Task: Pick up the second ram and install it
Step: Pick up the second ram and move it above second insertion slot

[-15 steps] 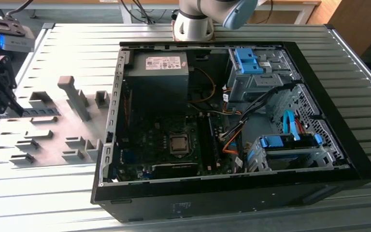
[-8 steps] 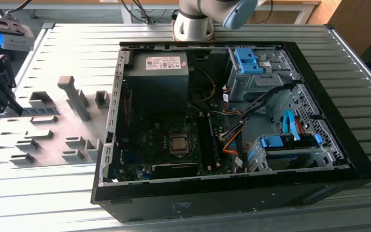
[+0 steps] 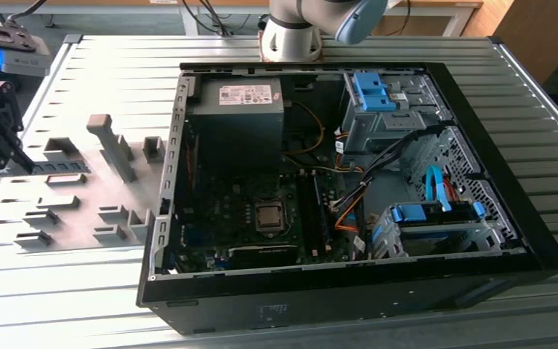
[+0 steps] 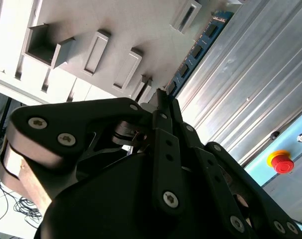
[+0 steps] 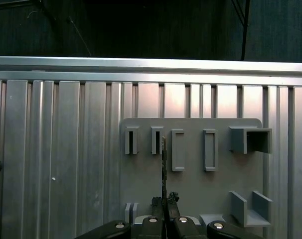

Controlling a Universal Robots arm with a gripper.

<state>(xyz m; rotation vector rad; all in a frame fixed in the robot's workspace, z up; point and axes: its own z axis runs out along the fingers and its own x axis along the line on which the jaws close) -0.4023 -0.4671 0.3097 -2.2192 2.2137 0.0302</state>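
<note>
Black gripper (image 3: 22, 166) is seen at the exterior view's left, over the grey plastic fixture plate (image 3: 75, 200) on the ribbed aluminium table (image 3: 114, 80). Fingers (image 4: 163, 112) are closed on the middle of the second ram (image 4: 201, 45), a thin, flat blue circuit-board stick with a row of dark chips. The stick is clamped between them.

In the second wrist view the stick is seen running out from the fingertips, near the plate's edge and over the table ribs. In the first wrist view the gripper (image 5: 165, 200) is seen with the ram (image 5: 164, 159) edge-on as a thin line, lined up between two of the plate's upright slotted holders. The stick is clear of the plate.

In the exterior view the ram (image 3: 61, 167) is held about level, one end pointed toward the open black computer tower case (image 3: 337, 302). The case is laid on its side mid-table, well apart from the gripper. Inside it are seen a dark motherboard (image 3: 230, 211) with a square CPU socket (image 3: 269, 217), a grey power supply box (image 3: 235, 116) and bright-blue plastic drive brackets (image 3: 376, 91). The arm's base (image 3: 293, 36) is mounted just behind the case. A red emergency-stop button (image 4: 280, 162) is seen past the table edge in the second wrist view.
</note>
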